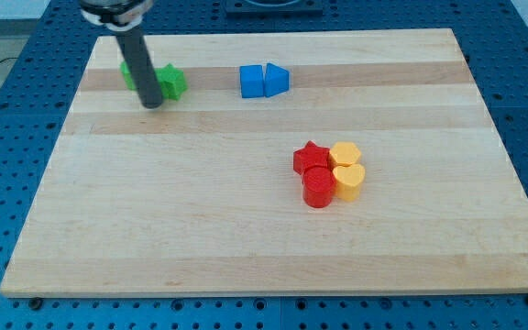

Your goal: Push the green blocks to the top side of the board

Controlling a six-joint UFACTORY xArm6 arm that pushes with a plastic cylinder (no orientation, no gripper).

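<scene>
My tip [152,104] — the lower end of the straight dark rod, which carries no jaws to spread or press — rests on the pale wooden board [200,229] near its upper left, touching the green star-shaped block [172,82]. A second green block [128,75] shows partly behind the rod — shape unclear.

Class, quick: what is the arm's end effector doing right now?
No jaws, holding nothing: my tip sits at the green blocks, just below and between them, near the board's top.
</scene>
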